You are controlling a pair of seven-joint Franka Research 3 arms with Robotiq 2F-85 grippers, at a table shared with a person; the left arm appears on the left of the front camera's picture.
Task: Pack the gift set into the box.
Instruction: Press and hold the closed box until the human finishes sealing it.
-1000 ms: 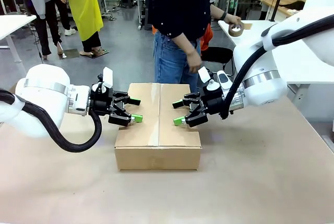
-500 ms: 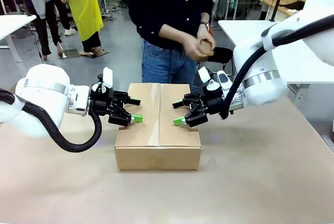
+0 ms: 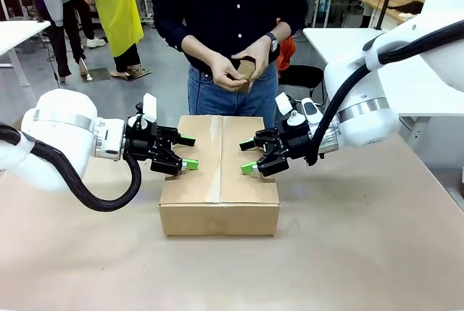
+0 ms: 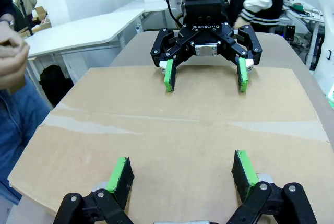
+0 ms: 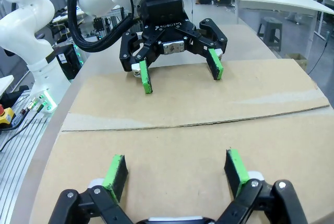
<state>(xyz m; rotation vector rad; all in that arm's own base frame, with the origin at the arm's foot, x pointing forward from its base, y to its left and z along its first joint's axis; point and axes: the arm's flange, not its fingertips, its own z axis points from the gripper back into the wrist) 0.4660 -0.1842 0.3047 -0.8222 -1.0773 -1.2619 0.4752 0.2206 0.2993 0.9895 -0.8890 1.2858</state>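
The box sits shut on the counter between my arms, its flap seam running away toward the person. My left gripper and right gripper hover wide open and empty over opposite flaps, facing each other, equally near the seam.

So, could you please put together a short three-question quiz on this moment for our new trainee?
1. True or false: the top flaps of the box are closed.
2. Multiple choice: the left gripper and the right gripper are A) both open, one over each flap; B) both shut on a flap; C) one open, one shut.
3. Short answer: what does the person hold in both hands at the far side of the table?

Key
1. True; the flaps meet along a middle seam.
2. A.
3. A small brown item, too small to name surely.
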